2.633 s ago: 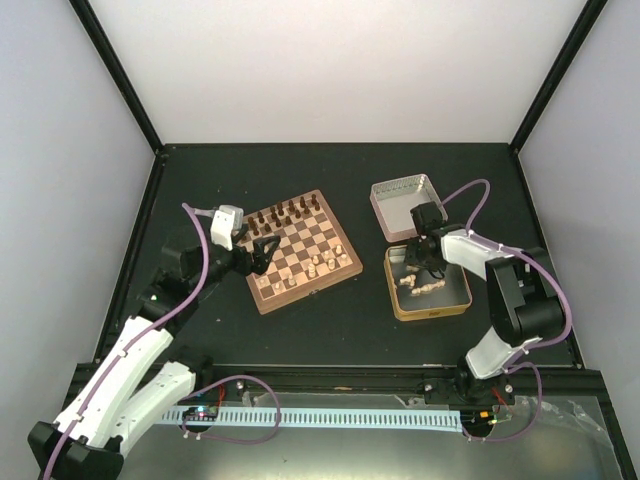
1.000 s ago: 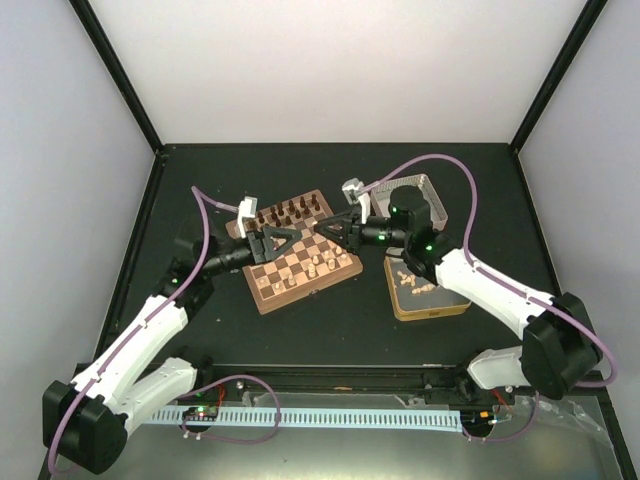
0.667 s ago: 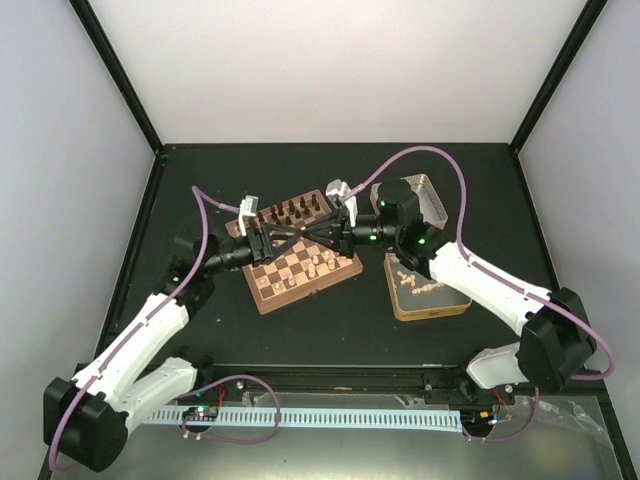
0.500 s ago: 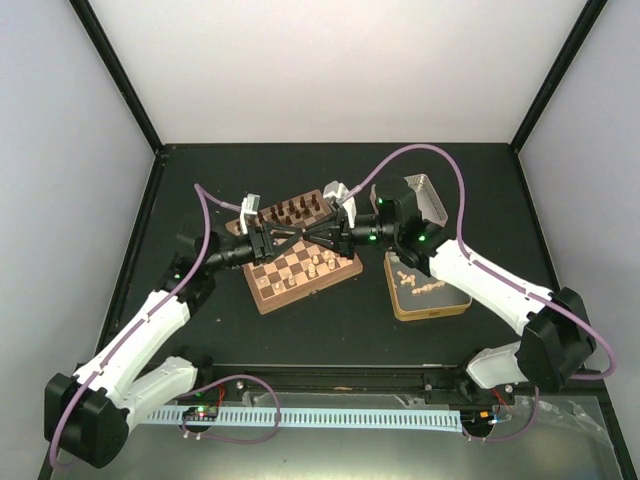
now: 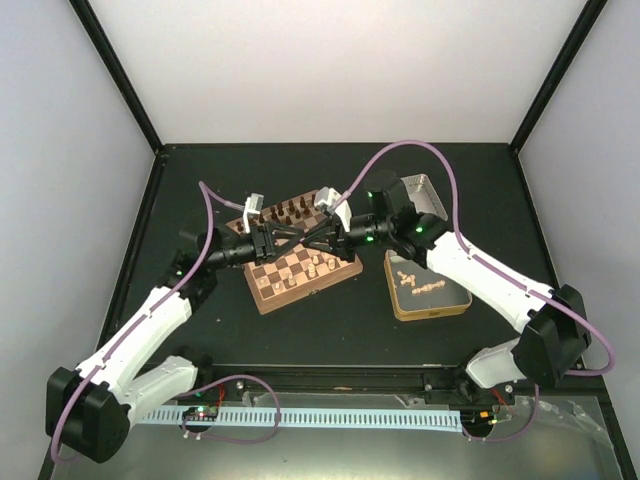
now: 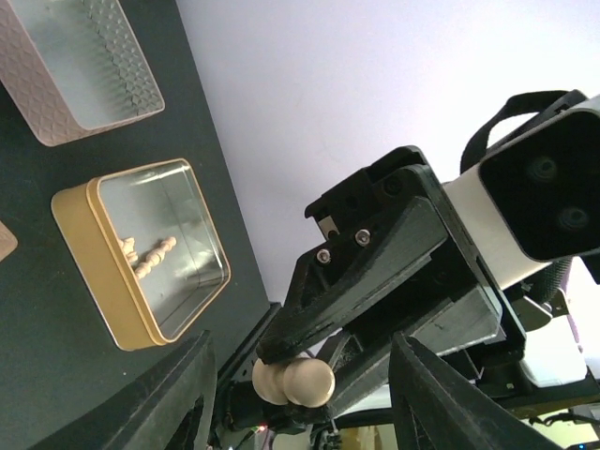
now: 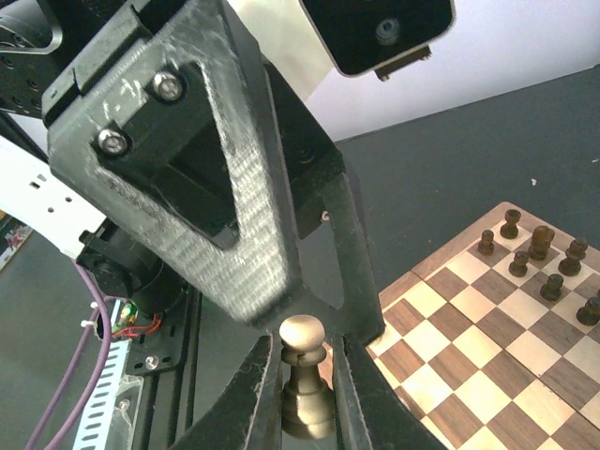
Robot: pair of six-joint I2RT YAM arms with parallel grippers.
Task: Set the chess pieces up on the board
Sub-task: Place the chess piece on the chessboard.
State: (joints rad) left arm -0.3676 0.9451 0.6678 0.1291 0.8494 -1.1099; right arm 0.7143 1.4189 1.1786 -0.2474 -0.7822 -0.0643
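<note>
Both grippers meet tip to tip above the board (image 5: 290, 278). My right gripper (image 7: 305, 361) is shut on a pale cream pawn (image 7: 305, 375), pinching its body with the round head sticking out past the fingertips. In the left wrist view that pawn (image 6: 292, 382) hangs under the right gripper's fingers (image 6: 375, 262). It sits between the jaws of my left gripper (image 6: 300, 398), which stand apart with a gap on each side. Dark pieces (image 5: 295, 210) line the board's far rows. A few pale pieces (image 5: 318, 265) stand near its front edge.
A gold tin (image 5: 428, 288) right of the board holds several loose pale pieces (image 6: 150, 255). The pinkish-silver lid (image 5: 428, 190) lies behind it, partly under the right arm. The cable rail (image 5: 330, 415) runs along the near edge.
The right gripper has carried the pawn left to meet the left gripper over the board. The left jaws have narrowed around the pawn. The right grip has closed on the pawn.
</note>
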